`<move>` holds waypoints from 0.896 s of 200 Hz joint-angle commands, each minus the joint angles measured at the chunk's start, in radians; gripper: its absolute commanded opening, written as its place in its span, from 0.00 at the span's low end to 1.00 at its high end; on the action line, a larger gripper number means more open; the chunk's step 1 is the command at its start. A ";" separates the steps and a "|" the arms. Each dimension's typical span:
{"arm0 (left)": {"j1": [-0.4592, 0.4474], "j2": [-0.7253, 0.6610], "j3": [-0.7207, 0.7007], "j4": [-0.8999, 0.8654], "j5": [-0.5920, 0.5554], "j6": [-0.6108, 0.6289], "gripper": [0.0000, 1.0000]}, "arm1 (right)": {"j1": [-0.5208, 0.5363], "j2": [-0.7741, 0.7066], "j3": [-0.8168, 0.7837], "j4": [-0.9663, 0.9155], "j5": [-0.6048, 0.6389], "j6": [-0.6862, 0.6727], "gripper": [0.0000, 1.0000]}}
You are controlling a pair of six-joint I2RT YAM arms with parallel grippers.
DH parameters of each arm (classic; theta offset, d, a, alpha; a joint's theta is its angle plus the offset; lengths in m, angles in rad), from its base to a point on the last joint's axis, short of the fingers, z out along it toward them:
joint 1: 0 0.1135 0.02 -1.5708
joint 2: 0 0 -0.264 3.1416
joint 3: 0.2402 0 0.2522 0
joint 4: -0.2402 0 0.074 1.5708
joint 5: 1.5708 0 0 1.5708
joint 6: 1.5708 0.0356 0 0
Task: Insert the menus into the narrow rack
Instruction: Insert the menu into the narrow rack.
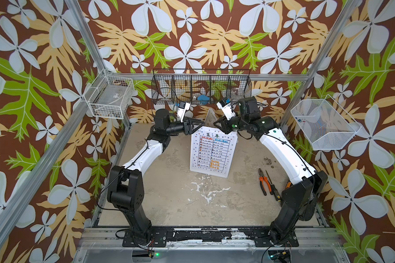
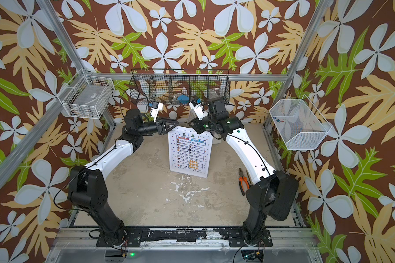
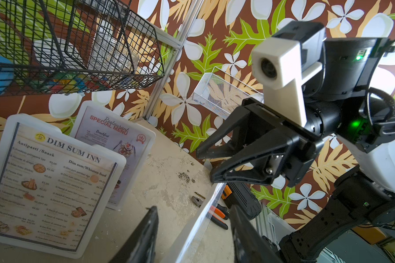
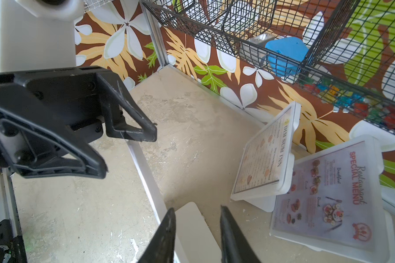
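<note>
- Straddling the top edge of the large white menu board (image 1: pixel 211 152), with its dotted border and printed table, my left pincer (image 1: pixel 202 123) is released. Its black jaws stand well apart and neither presses on the board.
- My right pincer (image 1: pixel 215 125) sits at the same top edge, at the other corner. Its fingers (image 4: pixel 230 236) flank the rounded corner, but I cannot tell whether they are clenched on it.
- That board stands on its lower edge in the middle of the stained beige tabletop (image 1: pixel 169 193). It is tilted, and its printed face shows in both top views.
- At the back of the table, the dark-bordered "DIM SUM INN" menu (image 3: pixel 53 182) and the pinkish "SPECIAL MENU" sheet (image 3: pixel 114 141) stand leaning close beside each other. They are below the black wire basket (image 1: pixel 163 90) on the wall.
- On the table's right side, well apart from the menus, lie orange-handled pliers (image 1: pixel 263 182) and a black-handled screwdriver (image 1: pixel 275 192).
</note>
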State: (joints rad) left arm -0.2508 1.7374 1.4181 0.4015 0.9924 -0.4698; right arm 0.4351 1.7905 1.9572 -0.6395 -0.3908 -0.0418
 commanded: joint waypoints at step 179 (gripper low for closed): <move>0.002 -0.018 -0.027 -0.022 -0.037 0.051 0.62 | 0.007 -0.011 -0.058 -0.002 -0.020 0.001 0.33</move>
State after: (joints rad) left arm -0.2508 1.7294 1.3869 0.4011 0.9672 -0.4435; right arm 0.4385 1.7885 1.8999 -0.6483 -0.3981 -0.0414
